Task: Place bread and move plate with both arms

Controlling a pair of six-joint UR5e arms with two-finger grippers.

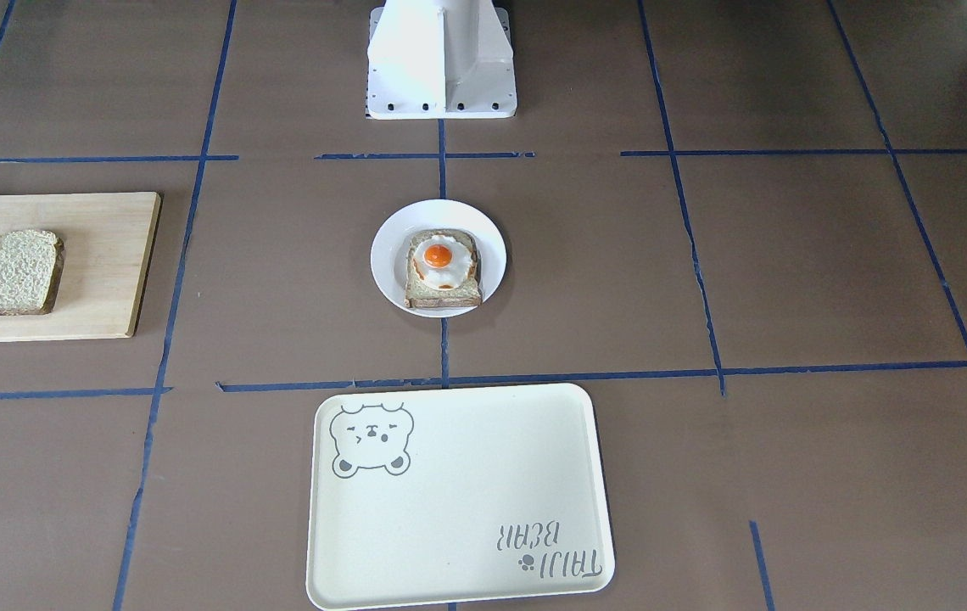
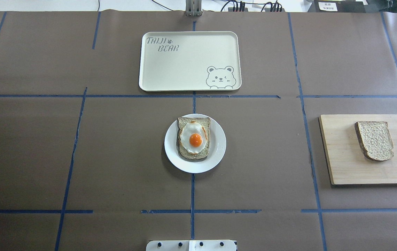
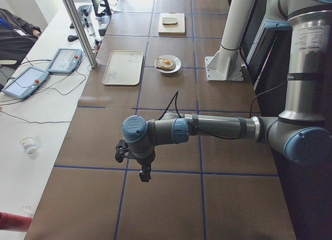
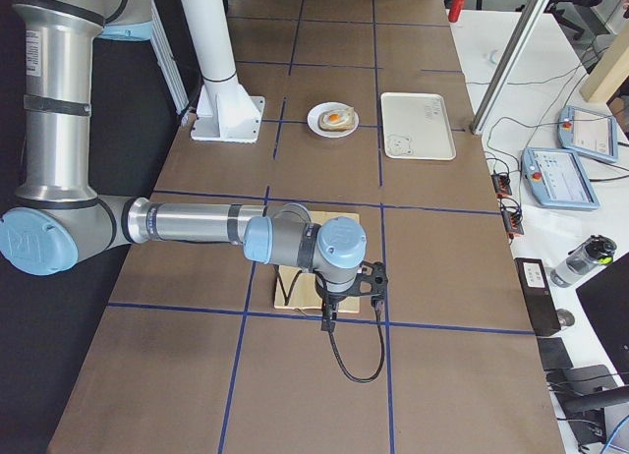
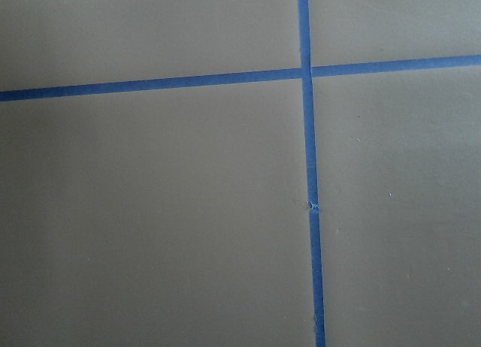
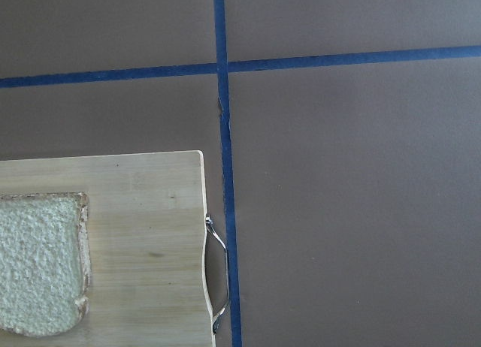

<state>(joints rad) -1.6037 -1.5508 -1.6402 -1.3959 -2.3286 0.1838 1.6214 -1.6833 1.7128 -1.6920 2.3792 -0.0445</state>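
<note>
The plain bread lies on a wooden cutting board; it also shows in the overhead view and at the lower left of the right wrist view. The white plate sits at the table's centre and carries a slice with a fried egg. My left gripper hangs over bare table far from the plate. My right gripper hovers by the board's outer end. I cannot tell whether either is open or shut. Neither shows in the overhead or front-facing views.
A cream tray with a bear drawing lies beyond the plate, on the operators' side. The white pedestal base stands behind the plate. The board has a metal handle at its end. Blue tape lines cross the brown table.
</note>
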